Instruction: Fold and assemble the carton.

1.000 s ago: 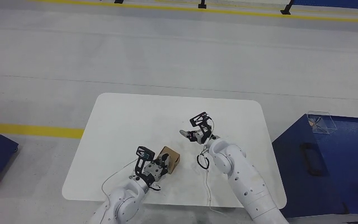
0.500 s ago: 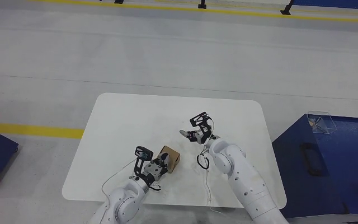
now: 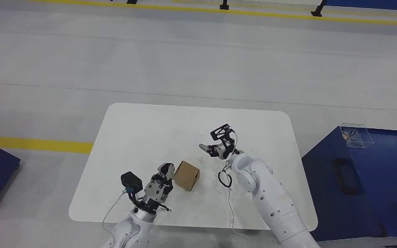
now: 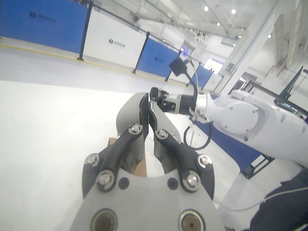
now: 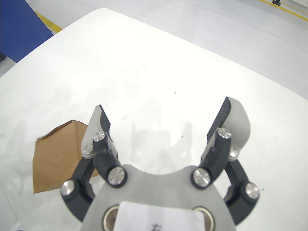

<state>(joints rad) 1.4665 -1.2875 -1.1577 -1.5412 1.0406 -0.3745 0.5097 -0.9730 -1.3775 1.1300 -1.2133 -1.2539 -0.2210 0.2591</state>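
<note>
The carton (image 3: 186, 175) sits lower centre on the surface (image 3: 142, 130), just right of the left hand (image 3: 165, 172), which is pressed together and empty. The right hand (image 3: 208, 149), spread, is up-right of it, apart. The right wrist view shows two carton faces.

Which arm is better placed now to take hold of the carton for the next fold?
Probably the left. The left gripper sits close beside the carton, though it is shut and empty and must open first. The right gripper is open but stands farther from it.

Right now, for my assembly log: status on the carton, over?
Left gripper jaws shut, empty, beside carton. Right gripper jaws open, empty, hovering apart. Carton box-shaped on table, unobstructed.
</note>
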